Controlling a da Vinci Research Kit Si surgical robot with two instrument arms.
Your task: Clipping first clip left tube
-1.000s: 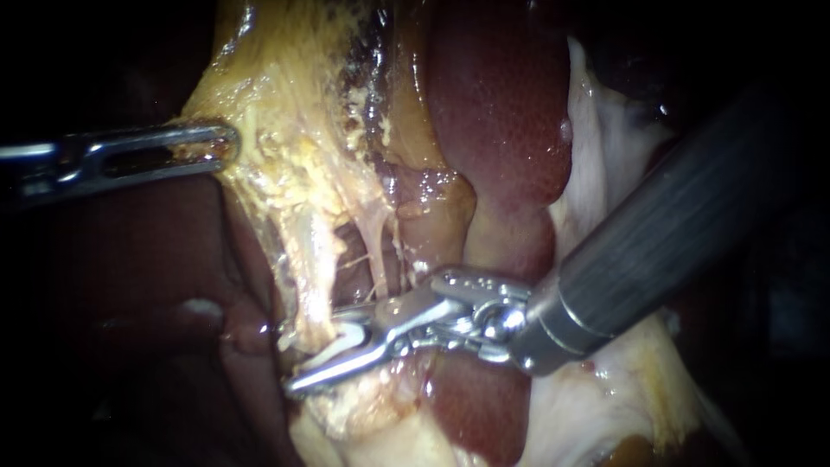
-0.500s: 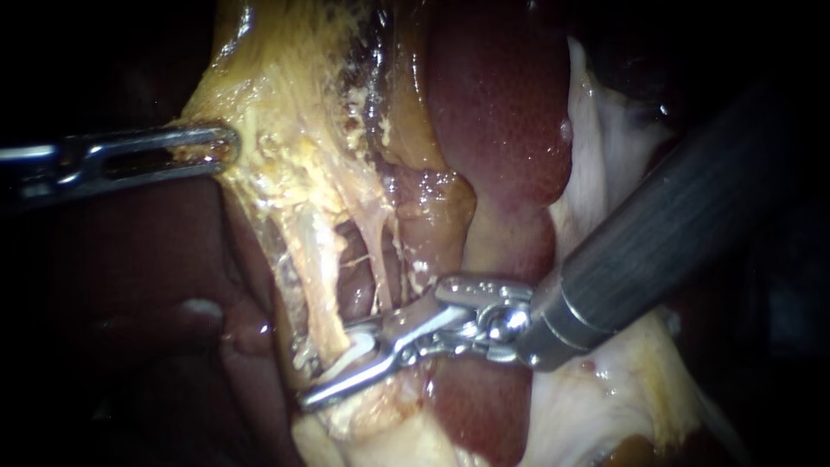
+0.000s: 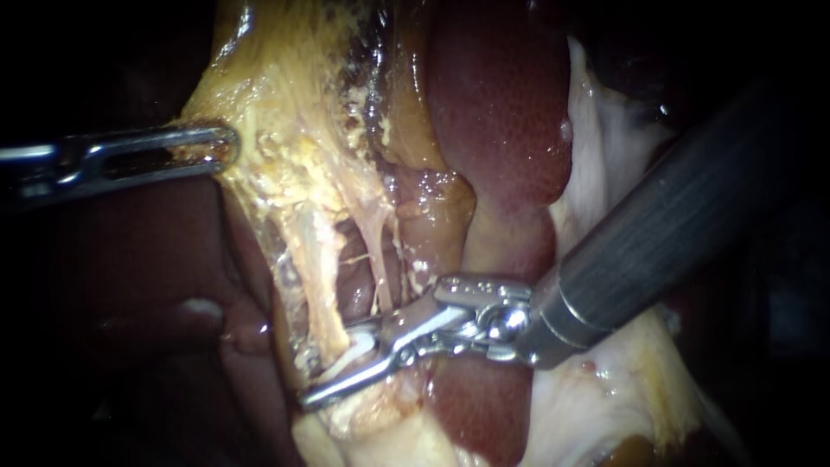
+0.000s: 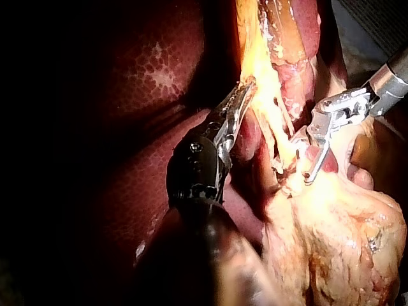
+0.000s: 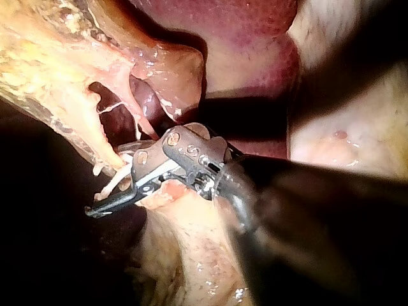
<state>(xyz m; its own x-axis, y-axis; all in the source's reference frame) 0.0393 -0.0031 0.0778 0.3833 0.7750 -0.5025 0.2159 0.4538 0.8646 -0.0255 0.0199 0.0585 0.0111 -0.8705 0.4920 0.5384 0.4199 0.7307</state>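
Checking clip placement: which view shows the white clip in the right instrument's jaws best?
The endoscope view: the clip shows plainly between the right instrument's jaws, against the left tube. In the right wrist view it merges with pale tissue; in the left wrist view I cannot make it out.

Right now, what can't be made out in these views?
Far side of the clip: endoscope view, behind the left tube; closure unclear.
Hold of the left instrument: endoscope and left wrist views, tip sunk in tissue.
Liver beside the right instrument: right wrist view, covered by its blurred shaft.
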